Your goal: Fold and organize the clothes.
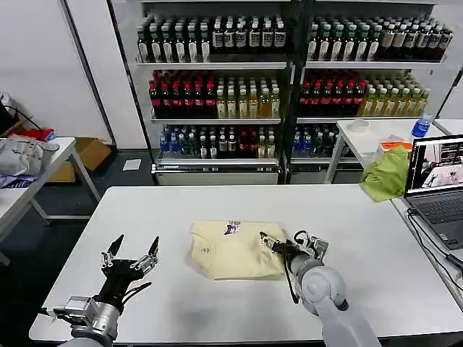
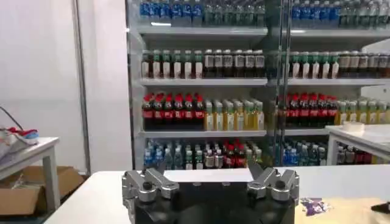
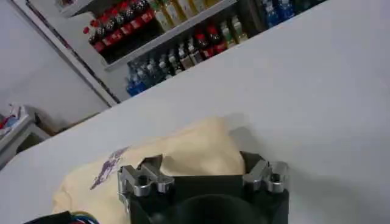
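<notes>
The T-shirt (image 1: 235,249) lies folded into a rough rectangle near the middle of the white counter (image 1: 376,238), its small dark-printed neck label (image 1: 232,228) at the far edge; the print is too small to read. Bare counter surrounds the shirt on every side but the right. The right gripper (image 1: 265,240) sits at the shirt's right edge, low over the fabric; its jaws are parted. The left gripper (image 1: 134,253) hovers over the near-left counter, well apart from the shirt, jaws spread wide and holding nothing. A lime-green cloth (image 1: 385,174) lies at the far right beside a laptop (image 1: 438,188).
</notes>
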`<action>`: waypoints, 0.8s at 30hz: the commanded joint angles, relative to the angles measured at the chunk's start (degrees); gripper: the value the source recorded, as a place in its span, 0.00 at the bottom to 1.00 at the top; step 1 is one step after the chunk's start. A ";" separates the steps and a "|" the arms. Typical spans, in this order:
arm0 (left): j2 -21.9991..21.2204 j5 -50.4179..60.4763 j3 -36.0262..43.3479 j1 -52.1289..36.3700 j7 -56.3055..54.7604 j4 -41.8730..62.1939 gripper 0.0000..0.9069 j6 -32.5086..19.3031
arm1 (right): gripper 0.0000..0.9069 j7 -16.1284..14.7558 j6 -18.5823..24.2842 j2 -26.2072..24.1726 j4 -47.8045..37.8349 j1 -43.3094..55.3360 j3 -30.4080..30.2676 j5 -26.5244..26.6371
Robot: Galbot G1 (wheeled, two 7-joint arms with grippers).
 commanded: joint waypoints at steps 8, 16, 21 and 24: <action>0.21 -0.45 -0.08 -0.11 0.04 0.31 1.00 0.14 | 0.00 0.34 -0.86 0.74 -3.46 2.81 -1.23 4.62; 0.24 -0.74 0.25 -0.49 0.07 0.72 1.00 0.15 | 0.00 0.57 -0.78 0.29 -4.64 3.05 -0.22 4.56; 0.38 -0.88 0.37 -0.49 0.11 0.83 1.00 0.20 | 0.00 0.27 -0.78 -0.97 -4.75 3.22 1.02 4.61; 0.41 -1.00 0.61 -0.49 0.13 0.80 1.00 0.37 | 0.00 -0.04 -0.77 -2.52 -4.64 3.21 1.71 4.88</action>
